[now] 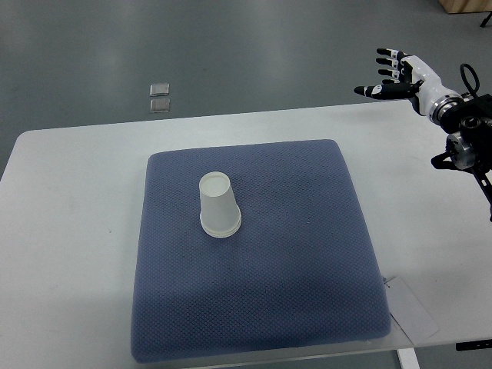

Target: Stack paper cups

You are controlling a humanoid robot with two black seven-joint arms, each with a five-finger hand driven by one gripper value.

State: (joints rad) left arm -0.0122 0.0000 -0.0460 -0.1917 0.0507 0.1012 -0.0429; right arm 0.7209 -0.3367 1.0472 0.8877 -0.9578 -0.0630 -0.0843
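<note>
From my top view the paper cup [218, 205] is sitting upside down, rim down, a bit left of the middle of the blue mat [307, 269] on the white table [69, 231]. Can't tell if it's 1 cup or a couple already nested, it just reads as 1 white shape. The right hand [400, 73] is way off from it, up at the far right corner above the table edge, fingers [384, 54] spread out and relaxed, thumb sticking out to the left, holding nothing. So the cup is well apart from the fingers, down and to the left of them, nothing touching it. There are 2 little square things [160, 97] on the grey floor past the table.
</note>
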